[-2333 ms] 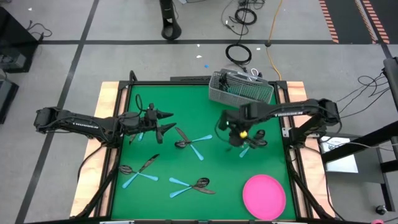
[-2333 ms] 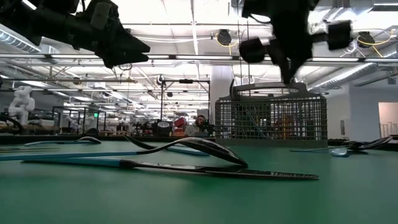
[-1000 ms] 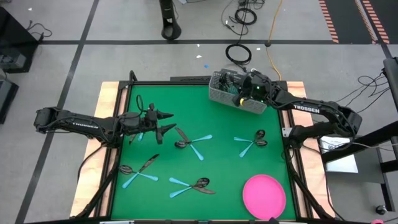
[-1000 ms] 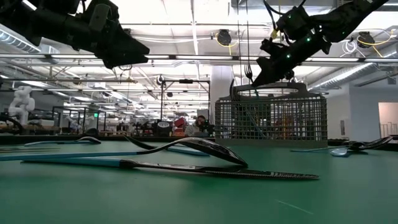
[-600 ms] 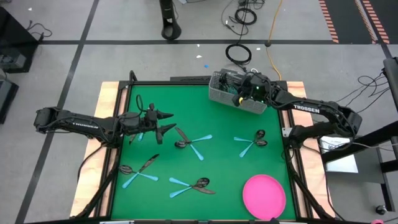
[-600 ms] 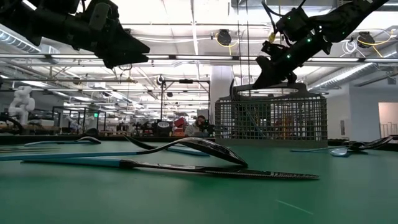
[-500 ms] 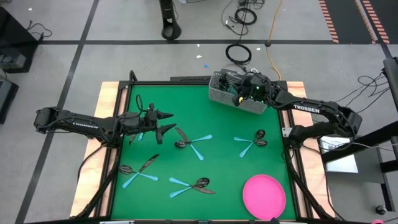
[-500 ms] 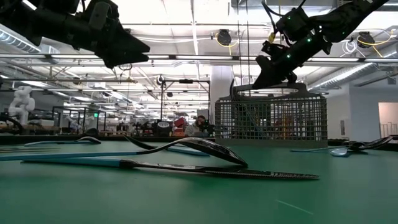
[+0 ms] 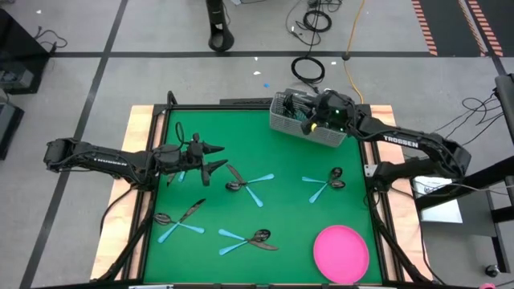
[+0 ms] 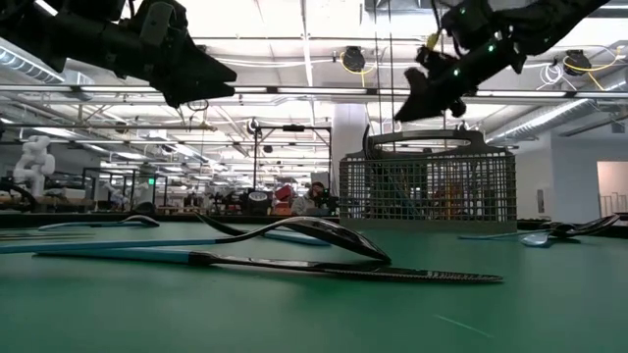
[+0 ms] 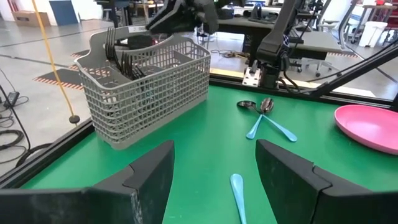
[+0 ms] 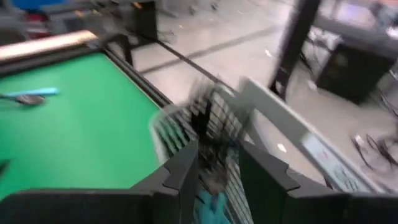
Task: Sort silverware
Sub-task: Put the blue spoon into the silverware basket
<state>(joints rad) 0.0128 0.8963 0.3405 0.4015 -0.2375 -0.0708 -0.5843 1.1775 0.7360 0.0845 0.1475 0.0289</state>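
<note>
My right gripper hangs over the wire basket, fingers parted with nothing between them. "TROSSEN" is printed in white on that arm. My left gripper hovers spread above the green worktop. Blue-handled silverware lies scattered there; forks stand in the basket.

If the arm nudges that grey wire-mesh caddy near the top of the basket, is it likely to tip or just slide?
The grey wire-mesh caddy looks light, being open mesh, so a nudge would probably move it. It stands fairly tall, with fork heads sticking above its rim, so a high push might tip it. On the green table mat a low push would more likely slide it.
</note>
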